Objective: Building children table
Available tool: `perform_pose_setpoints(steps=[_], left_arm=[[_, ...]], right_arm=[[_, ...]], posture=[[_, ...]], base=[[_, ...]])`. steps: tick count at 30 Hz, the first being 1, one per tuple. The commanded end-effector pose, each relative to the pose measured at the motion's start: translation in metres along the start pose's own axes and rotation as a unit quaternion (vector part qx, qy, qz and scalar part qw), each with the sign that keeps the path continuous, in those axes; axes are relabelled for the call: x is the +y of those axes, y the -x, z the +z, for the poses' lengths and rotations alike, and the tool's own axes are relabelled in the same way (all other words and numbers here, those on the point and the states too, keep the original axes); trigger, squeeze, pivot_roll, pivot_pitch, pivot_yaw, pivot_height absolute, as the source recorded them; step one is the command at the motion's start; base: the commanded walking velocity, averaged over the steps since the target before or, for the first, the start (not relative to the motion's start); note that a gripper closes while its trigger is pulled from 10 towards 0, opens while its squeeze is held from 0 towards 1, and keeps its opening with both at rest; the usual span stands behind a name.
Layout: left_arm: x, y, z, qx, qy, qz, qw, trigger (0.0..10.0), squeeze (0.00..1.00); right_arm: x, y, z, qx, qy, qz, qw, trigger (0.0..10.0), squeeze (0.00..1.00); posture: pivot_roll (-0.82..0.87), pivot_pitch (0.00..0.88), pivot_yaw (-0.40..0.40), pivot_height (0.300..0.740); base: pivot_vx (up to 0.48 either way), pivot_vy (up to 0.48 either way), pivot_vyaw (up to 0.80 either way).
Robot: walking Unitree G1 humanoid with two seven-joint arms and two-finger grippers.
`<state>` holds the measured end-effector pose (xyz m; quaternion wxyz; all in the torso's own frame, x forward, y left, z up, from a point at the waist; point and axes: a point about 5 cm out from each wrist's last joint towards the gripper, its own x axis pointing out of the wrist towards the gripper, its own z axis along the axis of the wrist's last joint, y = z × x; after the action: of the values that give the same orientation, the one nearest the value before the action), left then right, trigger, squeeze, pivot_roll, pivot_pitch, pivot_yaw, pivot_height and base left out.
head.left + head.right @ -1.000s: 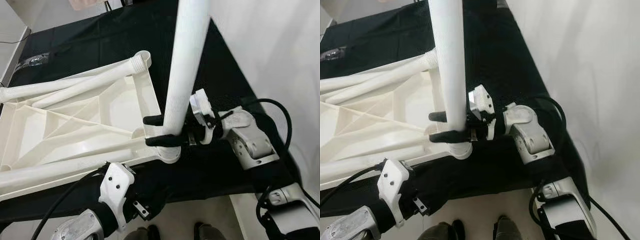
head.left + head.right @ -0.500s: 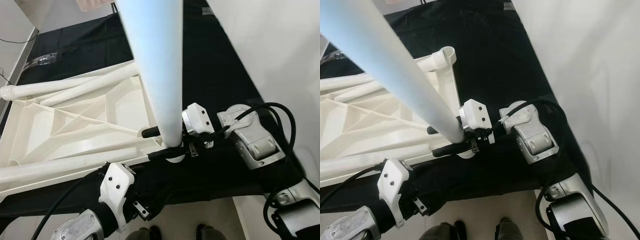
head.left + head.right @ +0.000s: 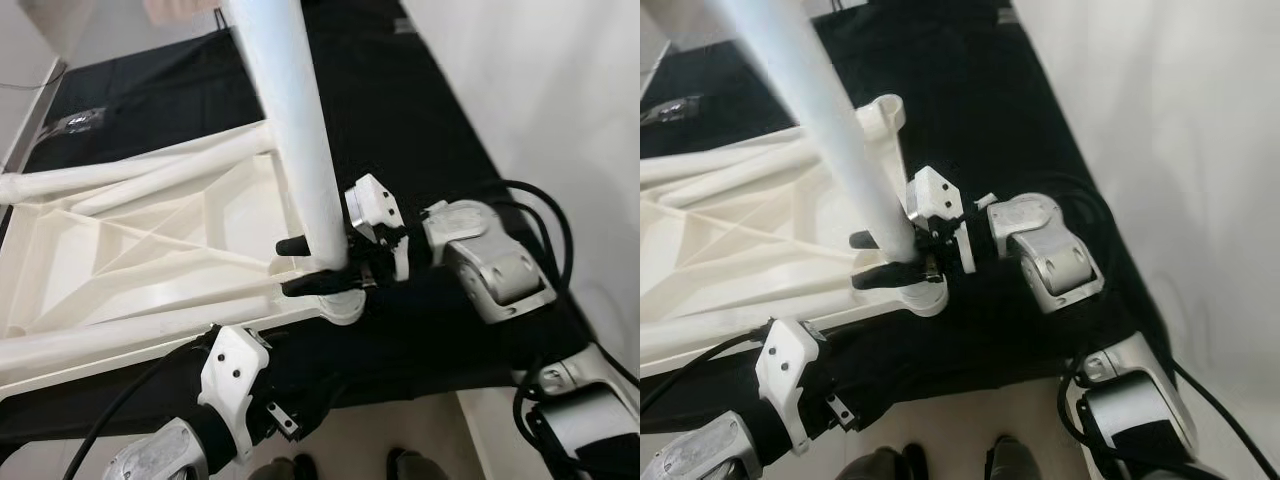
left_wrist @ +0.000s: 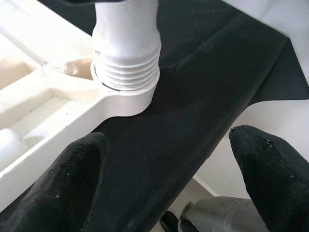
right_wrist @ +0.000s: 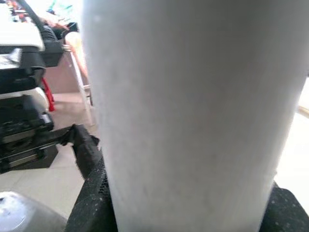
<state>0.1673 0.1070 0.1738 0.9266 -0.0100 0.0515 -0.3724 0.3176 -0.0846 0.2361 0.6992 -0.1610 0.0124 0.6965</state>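
Now the right gripper (image 3: 312,266) reaches sideways, clenched around the upright leg (image 3: 300,150); left gripper (image 4: 164,179) hangs spread apart.

White leg (image 3: 295,130) stands in the corner socket (image 4: 126,94) of an upturned children's tabletop (image 3: 150,260).
The ribbed cream tabletop lies underside up on a black cloth, three more white legs lying in it. The long round leg leans slightly, its threaded end seated in the near-right corner socket, threads partly showing above the collar.
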Motion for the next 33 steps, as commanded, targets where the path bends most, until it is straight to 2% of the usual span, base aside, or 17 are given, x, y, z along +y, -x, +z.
perform_pose_setpoints(steps=[1,10,11,13,14,15,16,17,18,19,23,27,30,33], left_arm=[[0.000,0.001,-0.007,0.015,0.008,0.001,1.000,10.0,0.00],[0.000,0.001,-0.007,0.016,0.008,-0.001,1.000,10.0,0.00],[0.001,0.000,-0.008,0.016,0.007,0.000,1.000,10.0,0.00],[0.001,0.000,-0.008,0.016,0.007,0.000,1.000,10.0,0.00],[0.008,-0.002,-0.006,0.008,-0.001,0.015,1.000,10.0,0.00],[0.008,-0.002,-0.006,0.008,-0.001,0.015,1.000,10.0,0.00],[0.018,-0.003,-0.002,-0.004,-0.011,0.035,0.999,10.0,0.00],[0.018,-0.003,-0.002,-0.004,-0.011,0.035,0.999,10.0,0.00],[0.031,-0.003,0.005,-0.020,-0.021,0.058,0.998,10.0,0.00],[0.043,-0.003,0.014,-0.040,-0.030,0.080,0.996,10.0,0.00],[0.067,-0.003,0.041,-0.097,-0.065,0.123,0.986,10.0,0.00],[0.072,-0.007,0.051,-0.120,-0.069,0.132,0.982,10.0,0.00],[0.080,-0.015,0.068,-0.158,-0.084,0.146,0.973,10.0,0.00],[0.081,-0.016,0.072,-0.168,-0.090,0.151,0.970,10.0,0.00]], right_arm=[[0.018,-0.003,-0.078,0.100,-0.165,-0.018,0.981,10.0,0.00],[0.019,-0.004,-0.081,0.090,-0.167,-0.041,0.981,10.0,0.00],[0.016,-0.005,-0.074,0.054,-0.151,-0.054,0.986,10.0,0.00],[0.016,-0.005,-0.074,0.054,-0.151,-0.054,0.986,10.0,0.00],[0.012,-0.002,-0.056,-0.019,-0.137,-0.061,0.988,10.0,0.00],[0.012,-0.002,-0.056,-0.019,-0.137,-0.061,0.988,10.0,0.00],[0.009,0.003,-0.039,-0.091,-0.130,-0.065,0.985,10.0,0.00],[0.009,0.003,-0.039,-0.091,-0.130,-0.065,0.985,10.0,0.00],[0.006,0.011,-0.022,-0.152,-0.126,-0.066,0.978,10.0,0.00],[0.005,0.016,-0.011,-0.186,-0.124,-0.064,0.973,10.0,0.00],[0.005,0.022,-0.004,-0.213,-0.108,-0.074,0.968,10.0,0.00],[0.002,0.021,-0.001,-0.225,-0.102,-0.086,0.965,10.0,0.00],[-0.006,0.017,0.005,-0.244,-0.089,-0.116,0.959,10.0,0.00],[-0.009,0.016,0.007,-0.248,-0.086,-0.126,0.957,10.0,0.00]], posture=[[0.03,0.292,0.137,0.740],[0.03,0.288,0.137,0.740],[0.02,0.274,0.136,0.740],[0.02,0.274,0.136,0.740],[0.02,0.257,0.129,0.740],[0.02,0.257,0.129,0.740],[0.01,0.240,0.123,0.740],[0.01,0.240,0.123,0.740],[0.00,0.216,0.117,0.740],[0.00,0.203,0.113,0.740],[-0.01,0.163,0.100,0.740],[-0.01,0.134,0.091,0.740],[-0.03,0.096,0.085,0.740],[-0.03,0.092,0.084,0.740]], base=[[0.000,0.000,0.00],[0.000,0.000,0.00],[0.000,0.000,0.00],[0.000,0.000,0.00],[0.000,0.000,0.00],[0.000,0.000,0.00],[0.000,0.000,0.00],[0.000,0.000,0.00],[0.000,0.000,0.00],[0.000,0.000,0.00],[0.000,0.000,0.00],[0.000,0.000,0.00],[0.000,0.000,0.00],[0.000,0.000,0.00]])
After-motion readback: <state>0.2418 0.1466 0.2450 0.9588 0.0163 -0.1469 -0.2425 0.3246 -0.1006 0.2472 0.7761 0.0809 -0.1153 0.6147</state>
